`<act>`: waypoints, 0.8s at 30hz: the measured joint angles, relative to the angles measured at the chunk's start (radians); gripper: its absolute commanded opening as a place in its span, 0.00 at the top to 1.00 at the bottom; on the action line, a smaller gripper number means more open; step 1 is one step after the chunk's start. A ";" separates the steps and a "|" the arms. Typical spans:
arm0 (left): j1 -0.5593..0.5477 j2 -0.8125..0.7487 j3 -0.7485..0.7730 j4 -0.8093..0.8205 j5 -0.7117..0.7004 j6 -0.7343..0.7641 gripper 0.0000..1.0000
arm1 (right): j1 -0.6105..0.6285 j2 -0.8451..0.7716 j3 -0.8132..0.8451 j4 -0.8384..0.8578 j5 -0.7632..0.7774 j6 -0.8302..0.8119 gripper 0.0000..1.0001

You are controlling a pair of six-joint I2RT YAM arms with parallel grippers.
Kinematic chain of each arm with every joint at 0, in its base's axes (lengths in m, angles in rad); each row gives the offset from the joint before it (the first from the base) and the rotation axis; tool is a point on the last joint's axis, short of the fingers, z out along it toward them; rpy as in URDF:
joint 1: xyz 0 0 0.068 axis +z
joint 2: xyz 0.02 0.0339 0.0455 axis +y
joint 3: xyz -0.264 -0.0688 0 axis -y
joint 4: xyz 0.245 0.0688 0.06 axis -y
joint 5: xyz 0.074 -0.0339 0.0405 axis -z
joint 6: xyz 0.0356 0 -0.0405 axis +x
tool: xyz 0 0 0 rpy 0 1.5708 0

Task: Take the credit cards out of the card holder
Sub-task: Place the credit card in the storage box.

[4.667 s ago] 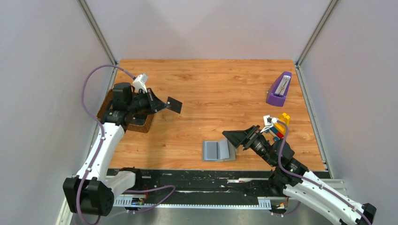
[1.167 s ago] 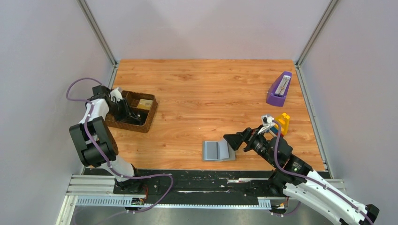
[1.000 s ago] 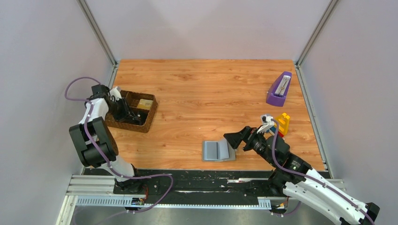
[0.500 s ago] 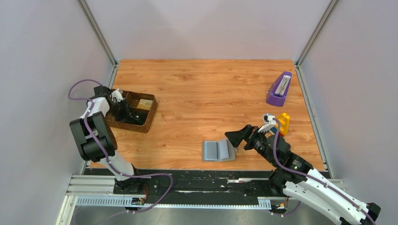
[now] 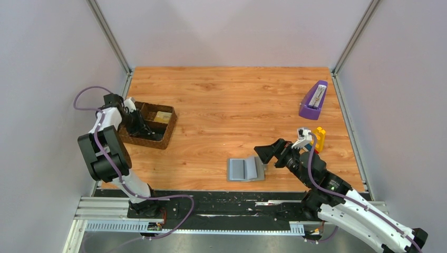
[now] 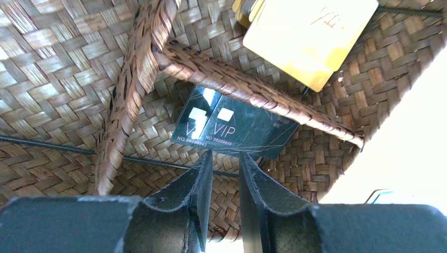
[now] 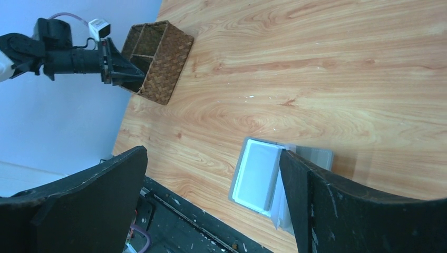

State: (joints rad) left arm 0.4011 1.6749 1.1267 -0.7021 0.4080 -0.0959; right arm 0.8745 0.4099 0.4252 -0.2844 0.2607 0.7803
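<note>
Wooden table (image 5: 237, 95): card holder (image 5: 245, 169) near front edge; right gripper (image 7: 211, 158), jaws wide, empty, may shove it off; left gripper (image 6: 225, 156) barely parted, empty.

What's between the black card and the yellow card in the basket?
A brown woven divider wall stands between the flat black VIP card and the flat gold card; the left wrist view shows it.
</note>
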 measured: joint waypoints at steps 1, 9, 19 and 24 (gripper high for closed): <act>0.000 0.000 0.010 -0.005 0.000 -0.002 0.66 | 0.000 0.001 0.001 -0.011 0.010 0.013 0.00; 0.000 -0.123 0.035 -0.019 -0.011 -0.023 0.03 | 0.000 0.088 0.066 -0.142 0.063 0.087 0.00; -0.075 -0.322 0.047 -0.020 0.027 -0.041 0.00 | 0.000 0.200 0.086 -0.246 0.060 0.128 0.11; -0.227 -0.389 0.047 -0.022 0.051 -0.056 0.00 | 0.000 0.266 0.090 -0.256 0.011 0.165 0.26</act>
State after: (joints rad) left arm 0.1745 1.2854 1.1740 -0.7242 0.4595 -0.1516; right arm 0.8745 0.6762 0.5148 -0.5407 0.2718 0.9455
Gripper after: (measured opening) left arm 0.997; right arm 0.828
